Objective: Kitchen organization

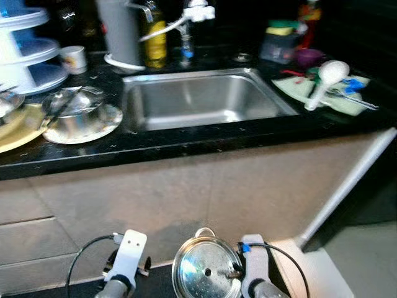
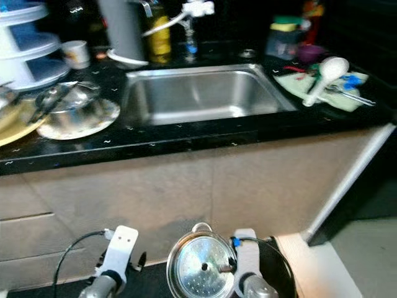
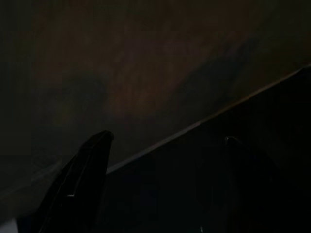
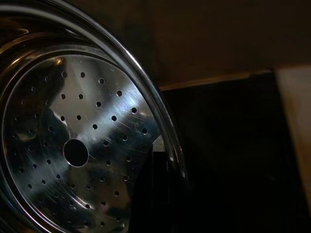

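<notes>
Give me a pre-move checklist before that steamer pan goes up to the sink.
1. Grip: right gripper clamped on the steamer pan rim: ok.
2. Sink basin free of dishes: ok.
3. Left gripper fingers apart, holding nothing: ok.
4. Counter left of the sink: crowded by a plate with a steel bowl: not ok for setting down there.
5. Tap over the basin, height clearance: cannot tell.
6. Pan contents: perforated base looks bare: ok.
</notes>
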You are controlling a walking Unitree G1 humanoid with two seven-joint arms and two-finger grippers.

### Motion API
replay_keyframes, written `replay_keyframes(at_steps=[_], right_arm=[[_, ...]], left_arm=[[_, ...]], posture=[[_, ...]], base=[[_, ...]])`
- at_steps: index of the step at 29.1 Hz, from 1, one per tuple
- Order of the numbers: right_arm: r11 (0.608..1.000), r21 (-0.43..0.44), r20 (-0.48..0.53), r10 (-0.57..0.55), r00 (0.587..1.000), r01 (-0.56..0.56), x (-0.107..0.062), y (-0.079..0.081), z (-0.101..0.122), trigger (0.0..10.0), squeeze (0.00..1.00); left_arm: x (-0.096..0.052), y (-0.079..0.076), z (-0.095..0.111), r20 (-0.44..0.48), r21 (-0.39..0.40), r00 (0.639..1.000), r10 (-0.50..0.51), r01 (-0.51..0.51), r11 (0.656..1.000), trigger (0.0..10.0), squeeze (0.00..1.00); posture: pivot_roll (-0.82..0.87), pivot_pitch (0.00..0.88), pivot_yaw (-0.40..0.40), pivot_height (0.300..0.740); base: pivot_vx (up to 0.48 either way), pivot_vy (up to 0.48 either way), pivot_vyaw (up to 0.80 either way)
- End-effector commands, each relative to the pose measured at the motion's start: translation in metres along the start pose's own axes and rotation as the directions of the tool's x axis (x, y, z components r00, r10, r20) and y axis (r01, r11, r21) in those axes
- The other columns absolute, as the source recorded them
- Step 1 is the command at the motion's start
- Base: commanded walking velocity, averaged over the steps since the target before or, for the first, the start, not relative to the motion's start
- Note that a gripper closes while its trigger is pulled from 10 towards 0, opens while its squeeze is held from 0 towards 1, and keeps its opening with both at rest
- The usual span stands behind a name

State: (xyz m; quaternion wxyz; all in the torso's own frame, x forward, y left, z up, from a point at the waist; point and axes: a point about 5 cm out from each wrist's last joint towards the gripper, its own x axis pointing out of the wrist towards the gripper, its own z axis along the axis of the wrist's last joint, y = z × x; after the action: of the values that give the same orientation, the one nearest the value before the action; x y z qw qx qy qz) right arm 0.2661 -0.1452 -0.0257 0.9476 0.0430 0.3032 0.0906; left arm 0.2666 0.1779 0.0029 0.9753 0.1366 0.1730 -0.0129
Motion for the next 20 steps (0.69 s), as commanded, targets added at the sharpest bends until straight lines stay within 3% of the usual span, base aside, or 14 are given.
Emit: replay_keyframes(at_steps=[1,4,5,8,12,20], right_arm=[[1.0,0.0,-0.017,0.003,1.0,-0.003,0.0,0.003,-0.006,10.0,0.0],[1.0,-0.002,-0.02,0.006,1.0,-0.006,0.0,0.003,-0.007,10.0,0.0],[1.0,-0.012,-0.023,0.0,1.0,0.0,-0.002,0.0,-0.008,10.0,0.0],[0.999,0.005,-0.017,-0.035,0.999,0.035,-0.005,-0.009,-0.01,10.0,0.0],[0.999,0.042,0.015,-0.02,1.0,0.02,-0.002,-0.007,-0.002,10.0,0.0],[0.999,0.0,0.012,0.05,0.999,-0.05,0.001,0.002,0.002,10.0,0.0]], left_arm=[[0.0,0.006,-0.002,-0.005,0.013,1.0,0.004,-0.004,1.0,10.0,0.0],[0.0,0.008,-0.002,-0.005,0.014,1.0,0.002,-0.002,1.0,10.0,0.0],[0.003,0.004,0.002,-0.001,0.01,1.0,-0.026,0.026,1.0,10.0,0.0],[0.006,-0.005,0.007,0.006,0.022,0.999,-0.051,0.051,0.998,10.0,0.0],[0.01,-0.001,0.022,0.056,-0.01,0.998,-0.038,0.039,0.999,10.0,0.0],[0.006,0.002,0.034,0.135,0.053,0.99,-0.036,0.029,0.998,10.0,0.0]], posture=[[-0.09,0.118,-0.032,0.74],[-0.09,0.117,-0.026,0.74],[-0.1,0.104,0.017,0.74],[-0.09,0.085,0.007,0.74],[-0.1,0.087,0.003,0.74],[-0.08,0.1,-0.017,0.74]], base=[[0.0,0.0,-0.8],[0.0,0.0,-0.8],[0.0,0.0,-0.8],[0.0,0.0,-0.8],[0.0,0.0,-0.77],[0.0,0.0,0.0]])
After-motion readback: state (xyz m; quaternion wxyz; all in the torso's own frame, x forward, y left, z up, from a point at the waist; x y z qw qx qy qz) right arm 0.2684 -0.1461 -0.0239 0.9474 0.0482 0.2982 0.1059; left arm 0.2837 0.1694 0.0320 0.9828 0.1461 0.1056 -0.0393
